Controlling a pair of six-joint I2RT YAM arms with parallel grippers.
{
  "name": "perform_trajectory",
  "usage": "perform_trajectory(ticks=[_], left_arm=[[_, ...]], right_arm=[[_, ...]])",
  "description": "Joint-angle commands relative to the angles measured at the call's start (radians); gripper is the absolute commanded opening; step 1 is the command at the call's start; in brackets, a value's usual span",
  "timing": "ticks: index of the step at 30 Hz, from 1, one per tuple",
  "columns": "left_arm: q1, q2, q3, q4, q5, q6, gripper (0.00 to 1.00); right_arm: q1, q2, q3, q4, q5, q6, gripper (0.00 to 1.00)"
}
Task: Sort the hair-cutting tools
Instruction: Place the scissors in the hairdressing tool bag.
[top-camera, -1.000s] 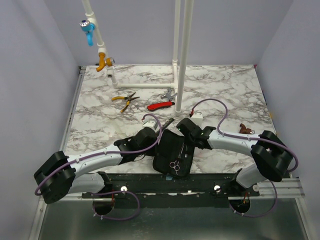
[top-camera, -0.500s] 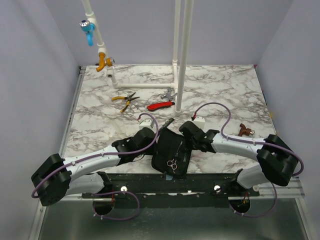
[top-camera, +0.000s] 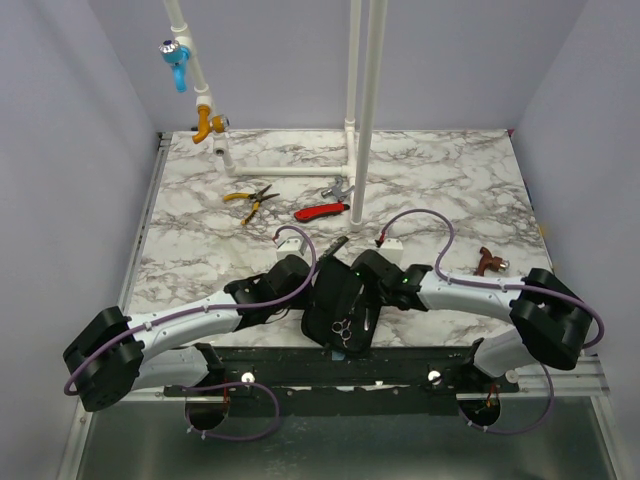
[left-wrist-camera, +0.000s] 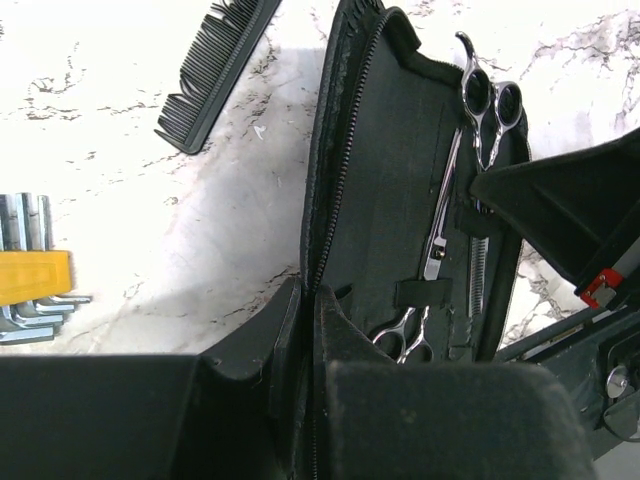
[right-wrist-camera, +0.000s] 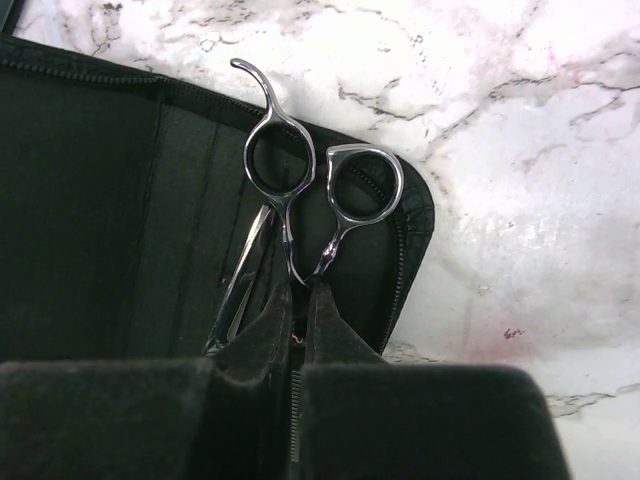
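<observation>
Right fingers (right-wrist-camera: 255, 325) have slid left, closed, beside the silver scissors (right-wrist-camera: 286, 225) (two-ringed, hooked rest); left fingers (left-wrist-camera: 285, 335) clamp the black case (left-wrist-camera: 380, 200).

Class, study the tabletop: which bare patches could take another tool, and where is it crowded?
Bare marble: left of the yellow pliers, and right, between the white pipes and the brown object. Crowded: the near middle, where the left gripper and right gripper meet at the black case.
</observation>
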Motion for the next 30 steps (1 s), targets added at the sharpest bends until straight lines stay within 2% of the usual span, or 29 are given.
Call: perform_trajectory(ticks=[1,5,11,13,21,30], left_arm=[[0.001,-0.012,0.018,0.008,-0.078,-0.023,0.0],[0.001,-0.016,0.016,0.007,-0.081,-0.025,0.0],[0.001,-0.014,0.012,0.009,-0.071,-0.018,0.0],[0.001,-0.016,0.009,0.01,-0.069,-0.016,0.0],[0.001,-0.027,0.0,0.011,-0.069,-0.023,0.0],[0.001,-0.037,-0.009,0.004,-0.072,-0.031,0.0]], right_arm=[[0.042,0.017,-0.022,-0.009,-0.08,0.059,0.01],[0.055,0.008,-0.026,-0.019,-0.089,0.067,0.02],[0.057,-0.055,-0.001,-0.075,-0.046,0.054,0.34],[0.057,-0.076,0.016,-0.096,-0.019,0.039,0.38],[0.017,-0.1,0.091,-0.121,0.1,-0.059,0.39],[-0.093,0.033,0.142,-0.002,0.055,-0.217,0.35]])
